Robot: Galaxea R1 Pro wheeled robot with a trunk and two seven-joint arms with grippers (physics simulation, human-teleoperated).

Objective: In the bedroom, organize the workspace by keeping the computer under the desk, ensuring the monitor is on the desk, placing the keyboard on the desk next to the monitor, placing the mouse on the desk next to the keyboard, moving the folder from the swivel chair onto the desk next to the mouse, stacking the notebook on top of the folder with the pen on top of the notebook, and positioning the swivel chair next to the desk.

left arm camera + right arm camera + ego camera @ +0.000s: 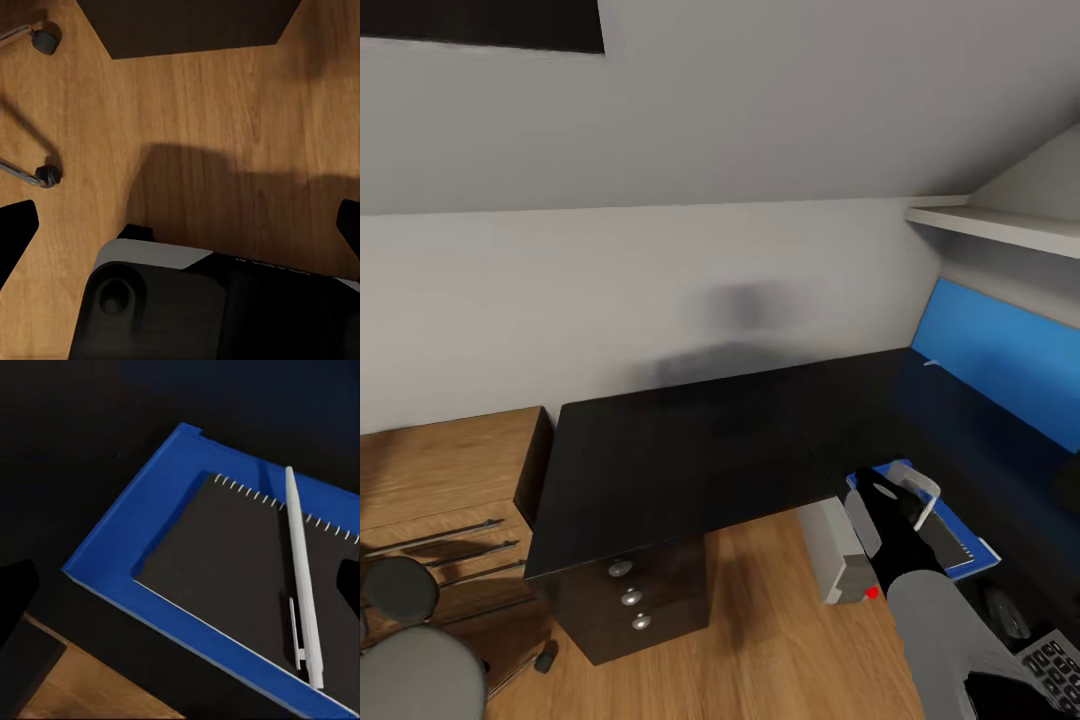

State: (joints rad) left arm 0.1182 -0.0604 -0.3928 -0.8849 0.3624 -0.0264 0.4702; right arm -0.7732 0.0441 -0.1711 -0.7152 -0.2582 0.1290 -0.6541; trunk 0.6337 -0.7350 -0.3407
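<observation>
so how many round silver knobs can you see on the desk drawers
3, in a vertical row on the drawer front at the near left end of the desk: top knob, middle knob, bottom knob. None look hidden.

black desk [680, 450], bright blue folder [127, 547], dark grey notebook [225, 570], whitish pen [301, 574], wood-grain floor [187, 112]

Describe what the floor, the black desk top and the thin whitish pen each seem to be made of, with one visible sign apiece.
The floor looks like warm-toned wood planking with visible grain. The black desk top seems a smooth coated board, faintly glossy, since it dimly mirrors the blue wall panel. The thin whitish pen looks like matte plastic with a moulded clip, though metal cannot be ruled out.
</observation>
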